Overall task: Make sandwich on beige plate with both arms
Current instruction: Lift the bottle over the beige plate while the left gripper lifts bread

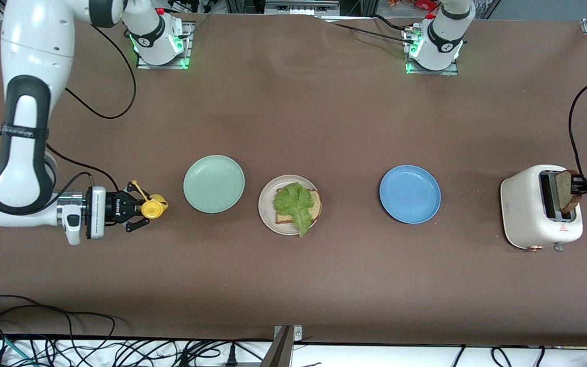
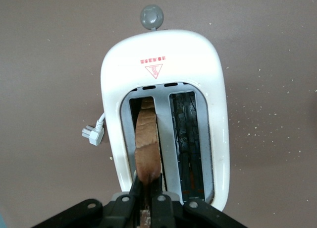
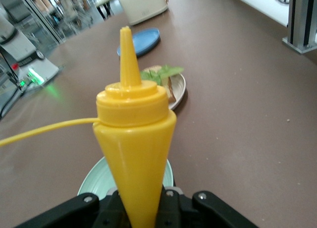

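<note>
Plates, three, in a row across the brown table (image 1: 324,117): one mint green plate (image 1: 214,183), one beige plate (image 1: 268,206), one blue plate (image 1: 409,194). The beige plate stands between the other two, just beside the green one and a little nearer the front camera.

Bread slices, two. The first slice (image 1: 314,206), brown wholegrain with a darker crust, lies flat on the beige plate. The second slice (image 1: 567,190) stands on edge in a slot of the toaster (image 1: 530,206).

Lettuce leaf (image 1: 296,203), one: crinkled, bright green, spread over the flat slice, its tip hanging past the plate's rim. It hides most of that slice; only a corner and one edge show.

Toaster, one: cream, two slots, at the left arm's end of the table. The other slot shows only dark wire.

Squeeze bottle (image 1: 154,207), one: yellow, cone-tipped, with a thin yellow tether.

Grippers, two. The left gripper (image 2: 146,188), over the toaster, is clenched on the second slice's upper edge; the arm is cut off at the frame's edge. The right gripper (image 1: 138,208), near the green plate toward the right arm's end, grasps the bottle.
</note>
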